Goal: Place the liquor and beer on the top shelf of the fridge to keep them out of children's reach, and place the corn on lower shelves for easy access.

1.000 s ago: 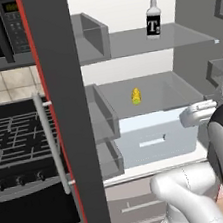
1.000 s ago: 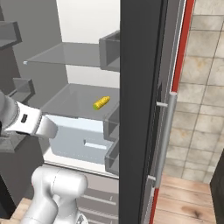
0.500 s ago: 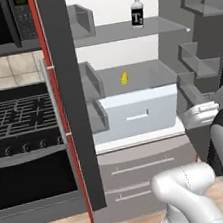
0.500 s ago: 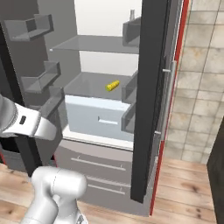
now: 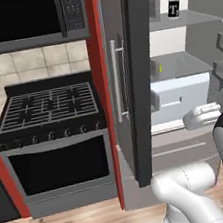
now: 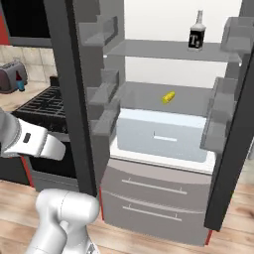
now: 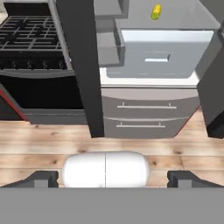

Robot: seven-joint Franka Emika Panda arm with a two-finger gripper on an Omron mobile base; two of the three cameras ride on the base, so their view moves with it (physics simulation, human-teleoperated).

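Observation:
The fridge (image 6: 69, 99) stands with both doors open. The liquor (image 6: 196, 35), a pale bottle with a black T label, stands upright on the top shelf (image 6: 158, 49), also seen in the left base view as the liquor (image 5: 173, 0). The corn (image 6: 168, 96) lies on a lower shelf (image 6: 144, 96) above the white drawer (image 6: 163, 136); the corn (image 7: 155, 12) also shows in the hand view. My gripper (image 7: 112, 178) is open and empty, its fingertips (image 7: 41, 178) wide apart, well back from the fridge over the wooden floor. The beer is beside the toaster on the counter at far left.
A black stove (image 5: 47, 108) with a microwave (image 5: 23, 18) above stands left of the fridge. The open left fridge door (image 5: 139, 79) juts out between them. A toaster (image 6: 12, 77) sits on the counter at far left. Grey bottom drawers (image 7: 144, 116) sit under the fridge compartment.
The whole picture has shifted: the base has backed away and turned, so the fridge looks farther. Liquor and corn rest where they were. The gripper stays open.

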